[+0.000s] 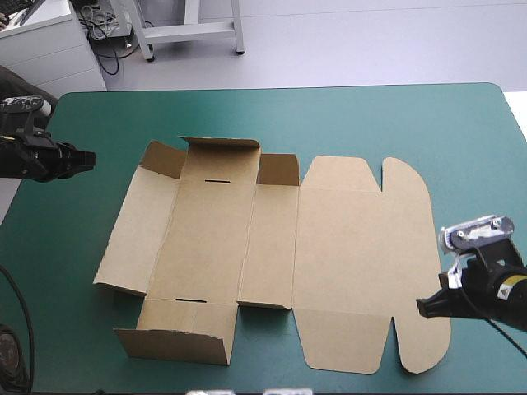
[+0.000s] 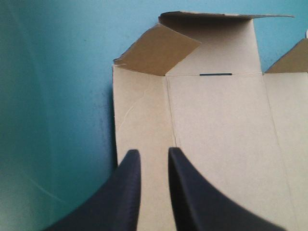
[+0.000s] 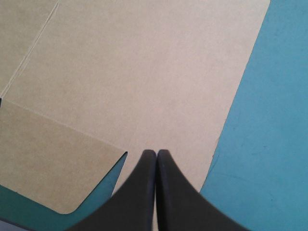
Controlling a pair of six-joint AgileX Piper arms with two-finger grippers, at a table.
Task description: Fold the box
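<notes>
**Box at rest, both jaws moving.** A cut sheet of brown board, the box (image 1: 272,247), lies at the middle of the bench (image 1: 370,115), which has a teal-green cover. On the box's left half, the far end wall (image 1: 219,159), the near end wall (image 1: 174,344) and the corner flaps (image 1: 278,169) stand partly raised. The lid panel (image 1: 362,247), with rounded flaps, lies flat on the right.

Left jaws: narrowly parted and holding nothing, apart from the box's far-left corner, with the black fingers (image 2: 126,192) pointing toward it.

Right jaws: closed tip to tip, over the lid panel's near-right edge. They do not touch the board.
</notes>
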